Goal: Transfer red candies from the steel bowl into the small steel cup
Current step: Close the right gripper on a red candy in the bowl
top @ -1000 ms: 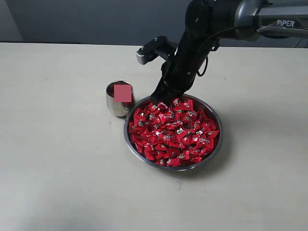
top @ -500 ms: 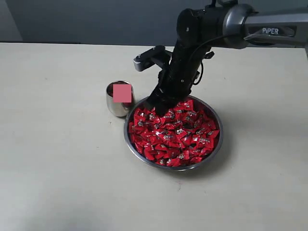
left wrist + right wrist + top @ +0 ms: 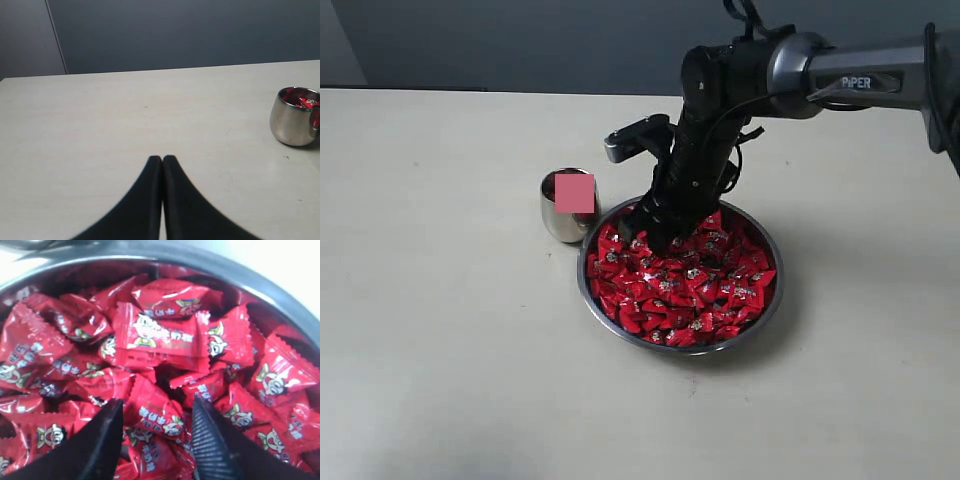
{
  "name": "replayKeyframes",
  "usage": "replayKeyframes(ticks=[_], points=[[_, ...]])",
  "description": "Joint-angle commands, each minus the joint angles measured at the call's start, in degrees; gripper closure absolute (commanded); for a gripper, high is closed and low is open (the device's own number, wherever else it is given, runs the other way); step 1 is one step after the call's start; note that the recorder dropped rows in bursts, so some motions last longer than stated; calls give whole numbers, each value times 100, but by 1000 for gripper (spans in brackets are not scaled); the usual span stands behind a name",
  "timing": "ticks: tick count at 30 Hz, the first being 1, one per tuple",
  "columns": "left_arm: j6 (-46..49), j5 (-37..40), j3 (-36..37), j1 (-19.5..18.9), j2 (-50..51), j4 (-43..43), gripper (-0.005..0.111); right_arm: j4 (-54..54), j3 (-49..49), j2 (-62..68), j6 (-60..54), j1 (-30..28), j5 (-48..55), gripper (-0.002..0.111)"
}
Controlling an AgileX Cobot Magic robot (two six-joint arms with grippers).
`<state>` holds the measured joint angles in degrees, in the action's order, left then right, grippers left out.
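The steel bowl sits mid-table, heaped with red candies. My right gripper is down among the candies at the bowl's far-left side, open; in the right wrist view its fingers straddle one candy, with the bowl's rim beyond. The small steel cup stands just left of the bowl, its top partly masked by a pink square. In the left wrist view the cup holds a few red candies. My left gripper is shut and empty over bare table.
The pale table stretches around bowl and cup. A dark wall runs behind the far edge. The right arm reaches in from the upper right, over the bowl's far side.
The right gripper has moved down and slightly right, from the bowl's far-left rim into the candy pile. The cup and bowl have not moved.
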<state>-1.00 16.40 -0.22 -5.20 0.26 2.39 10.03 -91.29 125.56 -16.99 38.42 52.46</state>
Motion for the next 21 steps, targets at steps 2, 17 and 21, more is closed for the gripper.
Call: replayKeyframes(ticks=[2,17,21], points=[[-15,-10,22,44,-26,4,106,-65,-40,-11,31,-8,-67,65],[-15,-10,22,44,-26,4,106,-18,-40,212,65,-8,-68,65],[-15,-10,22,44,-26,4,106,-18,-40,212,75,-8,-104,65]])
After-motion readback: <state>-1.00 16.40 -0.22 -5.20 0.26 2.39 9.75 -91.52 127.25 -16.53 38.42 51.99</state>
